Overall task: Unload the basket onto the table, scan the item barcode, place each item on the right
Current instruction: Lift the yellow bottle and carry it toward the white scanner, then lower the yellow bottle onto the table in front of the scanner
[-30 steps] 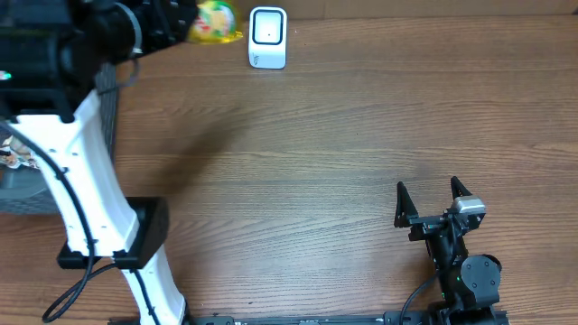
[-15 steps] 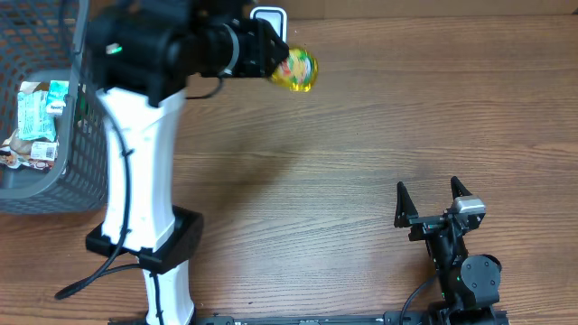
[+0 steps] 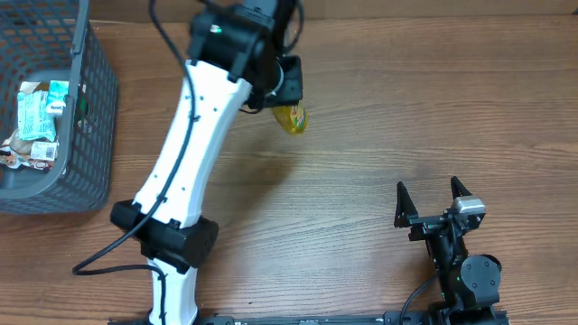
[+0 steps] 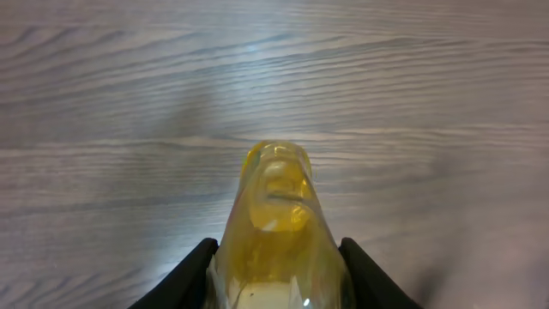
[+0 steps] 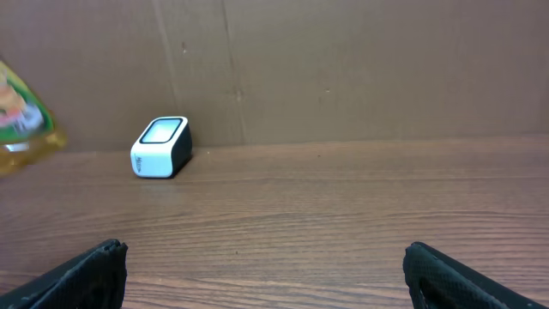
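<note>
Overhead, scanner hidden under left arm

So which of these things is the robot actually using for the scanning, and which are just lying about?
In use: yellow bottle; left claw gripping it; white scanner.
Lying about: grey basket; packets inside it; right claw, open and idle.

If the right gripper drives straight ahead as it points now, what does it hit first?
The right gripper looks free across the table until the brown back wall. The white scanner sits left of that line, the yellow bottle further left, though depth is unclear.
</note>
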